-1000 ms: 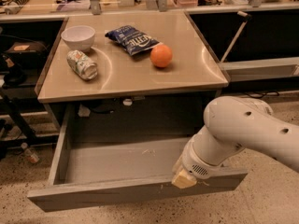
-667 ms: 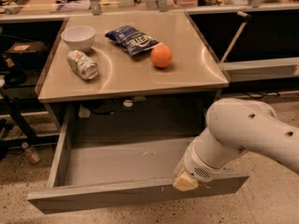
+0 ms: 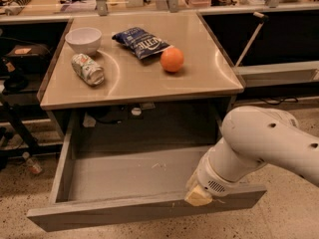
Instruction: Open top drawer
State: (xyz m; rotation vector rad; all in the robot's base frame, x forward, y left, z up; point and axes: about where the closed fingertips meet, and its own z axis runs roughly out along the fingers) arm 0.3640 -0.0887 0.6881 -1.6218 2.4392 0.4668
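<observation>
Top drawer (image 3: 124,180) open, gripper (image 3: 198,197) at its front panel, grip unclear, white bowl (image 3: 83,39) on tabletop (image 3: 144,81)

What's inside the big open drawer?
Only the top drawer and its bare grey floor show. The arm covers one front corner, where the claw sits at the front panel.

The top drawer (image 3: 129,177) has slid a little farther out from under the table (image 3: 139,78). Its slanted front panel now lies slightly farther from the table's front edge, which shows most plainly at its left corner. The gripper (image 3: 198,197), on that panel's rim right of centre, has drawn away from the table by the same small step, and the white arm (image 3: 259,138) has followed it.
</observation>
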